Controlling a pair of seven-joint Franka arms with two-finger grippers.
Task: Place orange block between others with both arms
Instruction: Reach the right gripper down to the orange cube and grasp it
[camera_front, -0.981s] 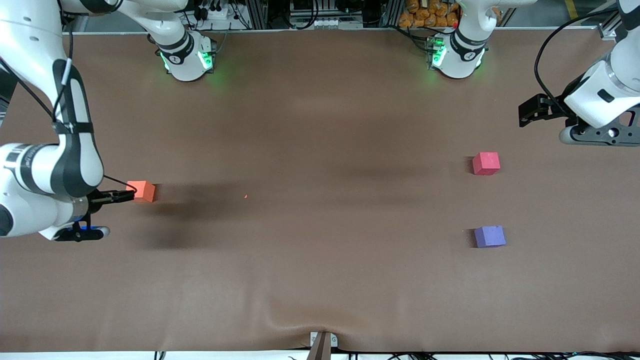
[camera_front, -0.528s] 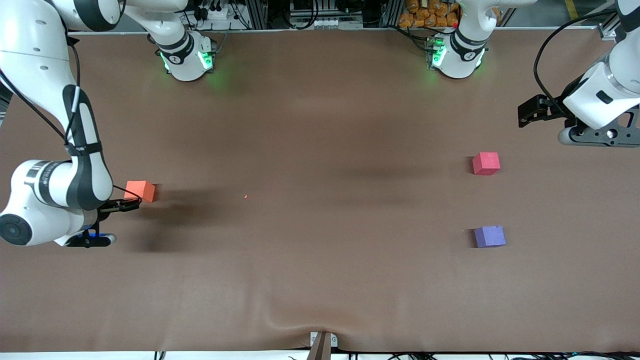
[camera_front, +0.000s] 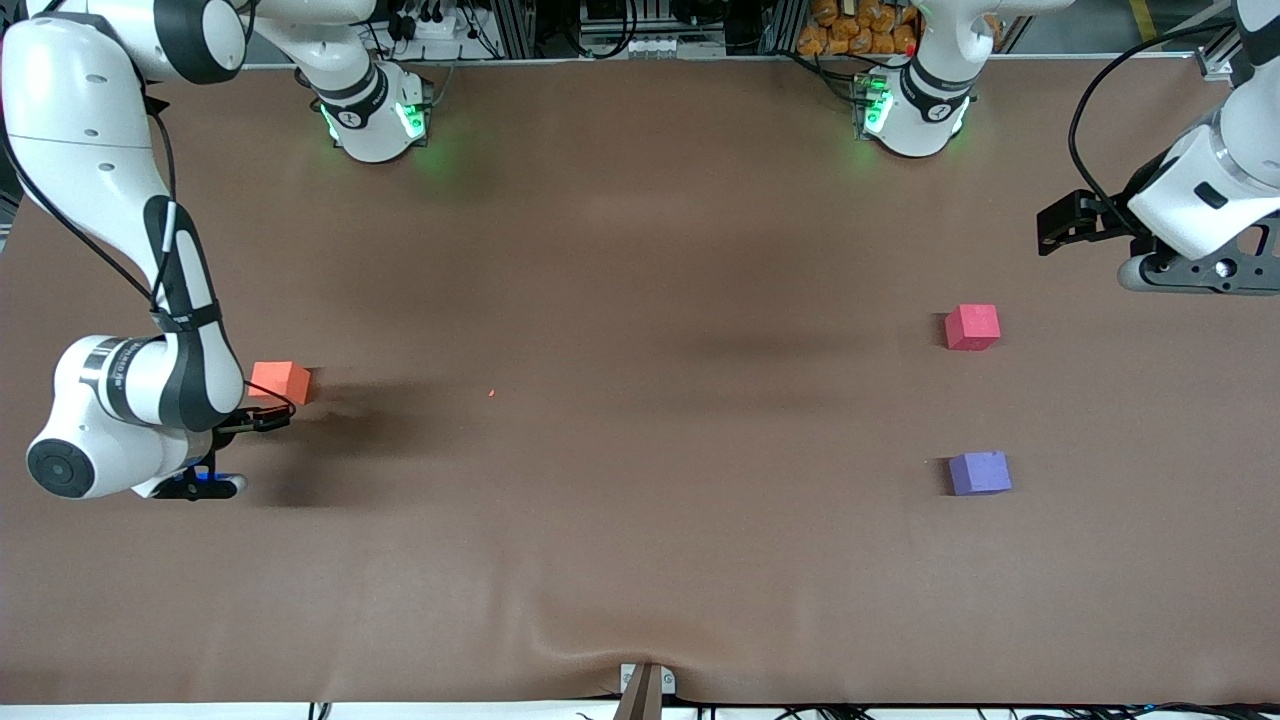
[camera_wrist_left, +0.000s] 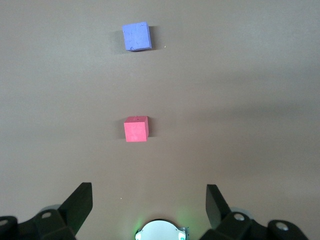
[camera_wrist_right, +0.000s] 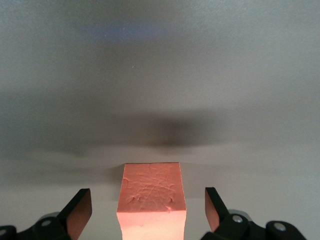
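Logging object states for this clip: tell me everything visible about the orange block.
The orange block is a small matte cube, foam-like, with a faintly creased top face. It sits flat on the brown table cover toward the right arm's end, apart from the other two cubes. The right gripper is right at it, open, one of its fingers on either side; the right wrist view shows gaps, so nothing but the table touches it.

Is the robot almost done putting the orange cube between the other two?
Not yet. Nothing is done: the small matte orange cube sits on the table at the right arm's end. In hand: the open right tool straddles it, not gripping. Left: carry it between the pinkish-red cube and purple cube. The left tool waits open.
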